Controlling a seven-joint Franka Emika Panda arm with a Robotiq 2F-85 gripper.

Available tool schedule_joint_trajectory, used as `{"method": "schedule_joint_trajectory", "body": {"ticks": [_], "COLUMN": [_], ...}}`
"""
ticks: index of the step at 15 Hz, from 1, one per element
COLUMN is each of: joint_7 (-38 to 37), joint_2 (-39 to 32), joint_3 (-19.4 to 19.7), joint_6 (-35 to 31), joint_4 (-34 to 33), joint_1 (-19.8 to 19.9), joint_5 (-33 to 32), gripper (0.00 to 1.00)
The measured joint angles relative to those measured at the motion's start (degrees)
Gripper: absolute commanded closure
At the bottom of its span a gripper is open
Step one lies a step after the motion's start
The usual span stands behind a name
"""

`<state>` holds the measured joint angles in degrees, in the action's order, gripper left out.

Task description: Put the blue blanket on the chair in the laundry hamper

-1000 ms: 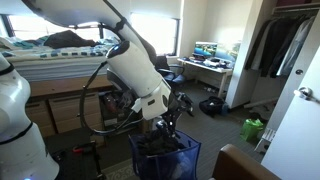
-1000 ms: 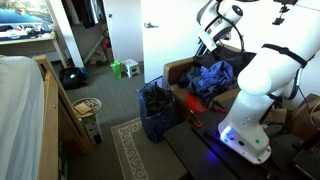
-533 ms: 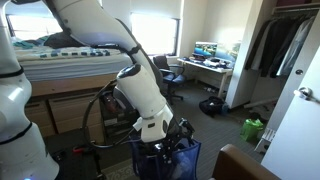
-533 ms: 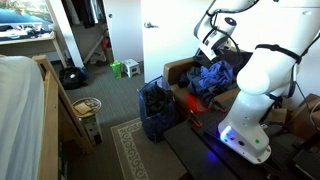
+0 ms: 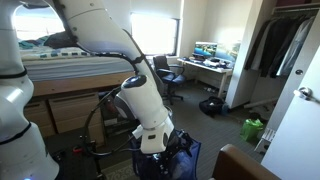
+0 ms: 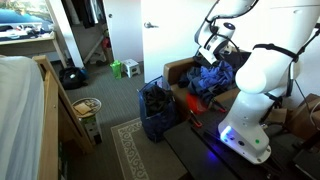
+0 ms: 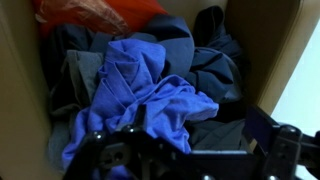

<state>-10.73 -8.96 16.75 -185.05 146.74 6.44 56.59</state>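
One arm leans out over the far edge of the desk (image 6: 195, 145) its base stands on, and the gripper (image 7: 185, 150) hangs just above the chair (image 6: 178, 70). From the wrist view the jaws look spread wide and released, one finger (image 7: 90, 152) at each side of the picture, with nothing between them. The blue blanket (image 7: 140, 100) is not in the hamper: it lies crumpled in the chair seat directly under the gripper, on top of dark clothes, with a red cloth (image 7: 95, 12) at the seat's front edge. The chair's tan walls close in on both sides of the heap, so there's little room sideways down there. The laundry hamper (image 6: 155, 112) stands on the floor just beside the chair, off the desk's far corner, with dark clothing inside it. Past the hamper the carpet is open as far as the wooden bed frame (image 6: 52, 95), and a patterned rug (image 6: 130, 150) runs along the desk's near edge.
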Motion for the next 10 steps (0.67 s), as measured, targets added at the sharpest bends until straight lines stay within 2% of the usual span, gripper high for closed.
{"method": "schedule_joint_trajectory", "body": {"ticks": [4, 10], "joint_7": [-5.9, -18.23], "joint_2": [-2.43, -12.32], "joint_3": [0.51, 5.44], "joint_6": [-0.71, -1.36], "joint_4": [-0.92, -6.78], "joint_1": [0.71, -0.17], "joint_5": [0.12, 3.85], "gripper": [0.0, 0.0]}}
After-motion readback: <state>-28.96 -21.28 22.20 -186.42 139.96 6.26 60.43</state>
